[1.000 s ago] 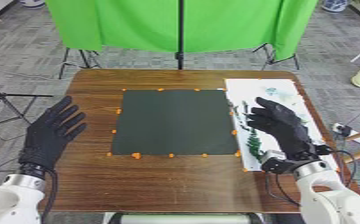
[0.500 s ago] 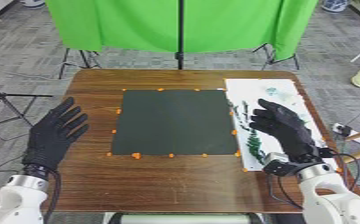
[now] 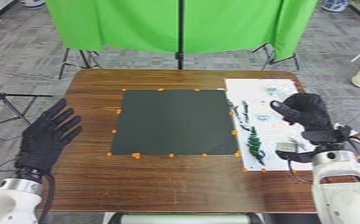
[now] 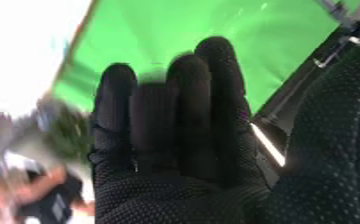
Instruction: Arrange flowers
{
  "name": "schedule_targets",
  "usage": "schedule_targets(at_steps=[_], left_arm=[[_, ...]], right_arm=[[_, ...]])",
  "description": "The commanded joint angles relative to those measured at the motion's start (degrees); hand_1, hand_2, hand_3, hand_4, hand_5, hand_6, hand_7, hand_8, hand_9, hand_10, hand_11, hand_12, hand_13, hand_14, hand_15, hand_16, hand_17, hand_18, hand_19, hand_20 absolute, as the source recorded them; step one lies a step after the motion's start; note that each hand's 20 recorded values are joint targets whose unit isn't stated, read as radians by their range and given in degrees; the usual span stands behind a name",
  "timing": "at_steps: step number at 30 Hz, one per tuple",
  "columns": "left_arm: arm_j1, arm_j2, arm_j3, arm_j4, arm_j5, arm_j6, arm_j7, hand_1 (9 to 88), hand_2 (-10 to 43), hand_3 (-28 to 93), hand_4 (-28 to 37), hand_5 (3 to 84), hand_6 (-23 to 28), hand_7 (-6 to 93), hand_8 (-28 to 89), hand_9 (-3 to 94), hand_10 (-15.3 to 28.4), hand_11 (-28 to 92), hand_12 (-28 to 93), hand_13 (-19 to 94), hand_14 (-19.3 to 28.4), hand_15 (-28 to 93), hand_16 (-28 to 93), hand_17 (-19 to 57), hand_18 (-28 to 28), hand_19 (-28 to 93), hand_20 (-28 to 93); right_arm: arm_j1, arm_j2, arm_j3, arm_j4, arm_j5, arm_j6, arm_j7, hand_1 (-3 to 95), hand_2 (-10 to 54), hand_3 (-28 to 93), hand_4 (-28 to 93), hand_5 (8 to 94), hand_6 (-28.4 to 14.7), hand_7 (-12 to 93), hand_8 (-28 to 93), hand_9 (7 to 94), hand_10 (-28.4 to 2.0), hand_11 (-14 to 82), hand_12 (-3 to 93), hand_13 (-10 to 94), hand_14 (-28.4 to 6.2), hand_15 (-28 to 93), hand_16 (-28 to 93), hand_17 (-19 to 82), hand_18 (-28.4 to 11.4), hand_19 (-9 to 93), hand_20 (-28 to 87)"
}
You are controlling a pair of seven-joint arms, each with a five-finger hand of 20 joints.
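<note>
The dark mat (image 3: 172, 122) is the middle point of the table (image 3: 96, 180). On its right side lies the white sheet (image 3: 287, 162), and on this sheet are the green leafy sprig (image 3: 255, 145), near to the mat, and pale blue flowers (image 3: 265, 118). Further right of the mat is the right hand (image 3: 310, 117), its fingers (image 4: 188, 95) curled in toward the palm, the thumb apart. Left of the mat, the left hand (image 3: 41, 137) has straight fingers, a little spread.

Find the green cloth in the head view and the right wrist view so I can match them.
Head view: the green cloth hangs at the top, beyond the table.
Right wrist view: it is in the background, behind the right hand.
Shared landmark: the right hand.
</note>
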Motion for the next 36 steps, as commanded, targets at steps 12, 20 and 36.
schedule_targets(at_steps=[12,20,36], left_arm=[[0.57,0.20,-0.71,-0.24,0.55,-0.53,-0.84,25.7,-3.5,71,-28.3,24.8,2.3,25.1,-14,18.8,10.3,30,11,14,12.2,43,-5,-10.7,18.7,45,6],[0.39,0.42,-0.45,-0.45,1.62,-0.79,-0.78,25.7,-3.5,71,-28.3,25.0,2.3,24.8,-14,19.3,10.3,29,11,14,12.3,43,-5,-10.8,18.8,45,6],[-0.05,0.97,-0.47,-0.25,2.40,-1.03,-1.12,25.6,-3.2,71,-28.3,25.6,2.4,24.4,-14,19.7,10.4,29,11,14,12.3,43,-4,-10.9,18.8,45,6]], right_arm=[[3.68,3.43,0.46,-2.57,-13.87,-41.60,20.00,28.1,-6.7,29,-24,79.9,0.1,49,-16,81.1,-14.0,56.3,34.3,68,-15.1,84,30,24,-21.2,77,27],[4.33,3.90,-0.73,-1.47,-13.20,-47.75,19.48,21.8,-8.3,49,-28,78.0,-0.4,48,-16,79.5,-14.2,57.1,33.4,67,-15.0,84,28,22,-20.8,74,25],[7.83,7.27,-6.32,1.48,-20.28,-48.79,19.24,14.5,-9.2,65,-28,81.1,-0.4,59,-13,83.3,-13.3,63.1,36.3,70,-15.0,88,31,25,-20.1,77,23]])
